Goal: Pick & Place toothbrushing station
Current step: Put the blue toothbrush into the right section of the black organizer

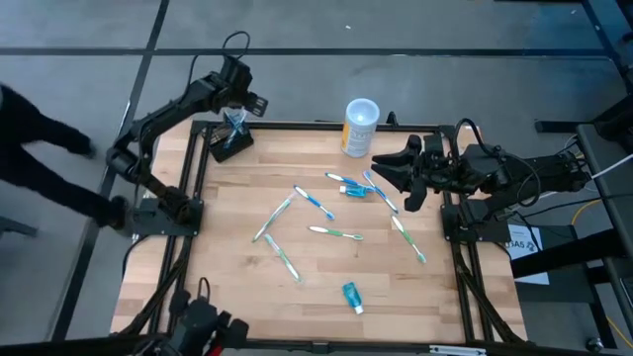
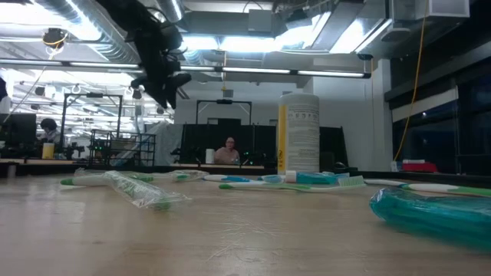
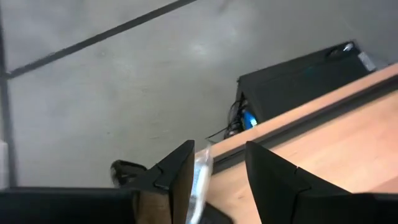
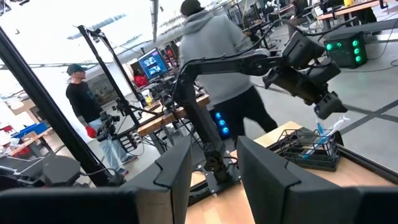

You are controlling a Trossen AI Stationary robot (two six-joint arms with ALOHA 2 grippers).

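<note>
The toothbrushing station point(image 1: 228, 145) sits at the far left corner of the counter point(image 1: 237, 287), directly beneath the left tool point(image 1: 235, 117), whose fingers are parted and empty above it. The right tool point(image 1: 388, 175) hovers open near the cup point(image 1: 359, 127), well apart.

Both arms were matte black and boxy-jointed. Thin black cables looped over each. The left gripper point(image 1: 235, 117) and right gripper point(image 1: 388, 178) had broad, dark, wedge-shaped fingers.
</note>
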